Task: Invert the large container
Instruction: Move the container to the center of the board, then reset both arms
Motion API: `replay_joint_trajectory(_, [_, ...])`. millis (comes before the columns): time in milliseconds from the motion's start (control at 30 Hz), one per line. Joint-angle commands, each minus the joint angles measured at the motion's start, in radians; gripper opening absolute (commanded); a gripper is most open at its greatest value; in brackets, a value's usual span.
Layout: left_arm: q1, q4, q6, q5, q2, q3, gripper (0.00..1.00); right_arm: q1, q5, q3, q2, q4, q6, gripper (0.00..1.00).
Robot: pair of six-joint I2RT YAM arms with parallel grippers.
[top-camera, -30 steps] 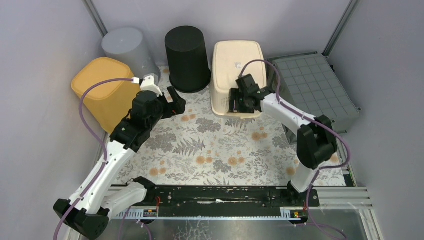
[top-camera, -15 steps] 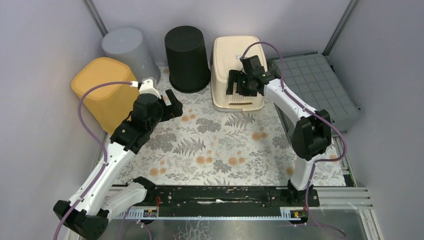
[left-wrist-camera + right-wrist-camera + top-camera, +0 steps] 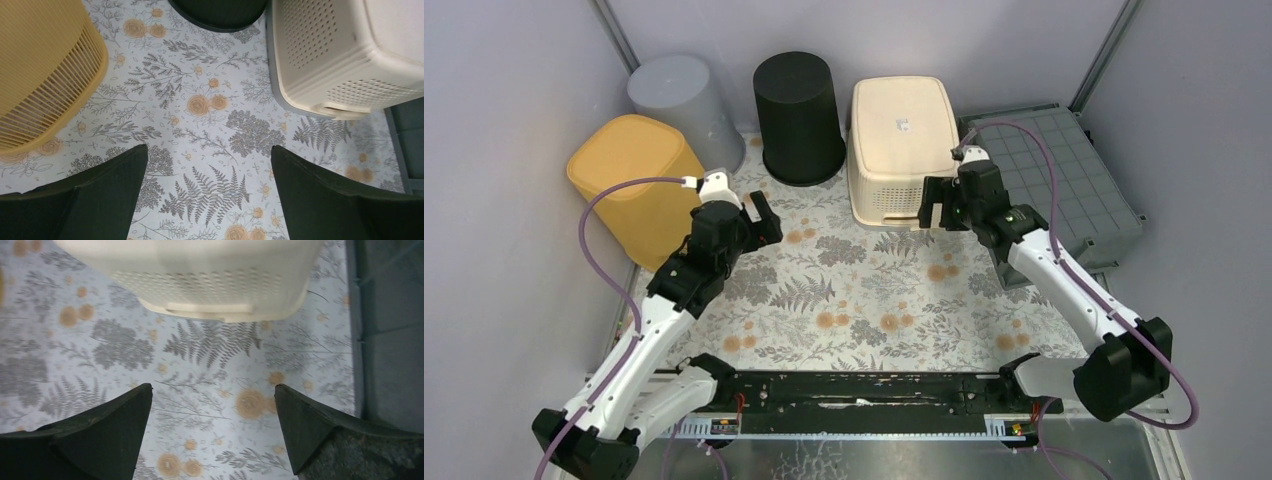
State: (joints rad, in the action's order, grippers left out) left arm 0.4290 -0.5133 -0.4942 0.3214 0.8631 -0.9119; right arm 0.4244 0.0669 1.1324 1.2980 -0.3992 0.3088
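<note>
Both pincers stand wide open and empty. The left pincer hovers over the floral surface, off to the left of the cream laundry basket. The right pincer hangs just before the basket's near wall. That basket rests base-up on its rim, so the flip looks done. The risk is a careless sweep clipping the near rim and shoving the basket against the black bin at its left or the grey crate at its right.

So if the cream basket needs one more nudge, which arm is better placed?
Right. The right claw, open, sits just off the cream basket's near end; the left claw is nearer the yellow bin.
</note>
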Motion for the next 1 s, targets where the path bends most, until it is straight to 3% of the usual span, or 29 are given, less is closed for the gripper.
replay_joint_trajectory(0, [-0.015,0.11,0.038,0.036,0.029,0.033,1.0,-0.011,0.14,-0.082,-0.01,-0.017,-0.059,0.99])
replay_joint_trajectory(267, [-0.11,0.213,0.097,-0.007,0.065,0.12,1.0,-0.017,0.018,-0.274,-0.127,0.143,-0.027,0.99])
replay_joint_trajectory(500, [-0.198,0.327,0.125,-0.087,0.096,0.171,1.0,-0.016,-0.026,-0.282,-0.047,0.135,-0.016,0.99])
replay_joint_trajectory(967, [-0.24,0.536,0.241,-0.025,0.115,0.276,1.0,-0.019,-0.044,-0.265,-0.01,0.213,-0.017,0.99])
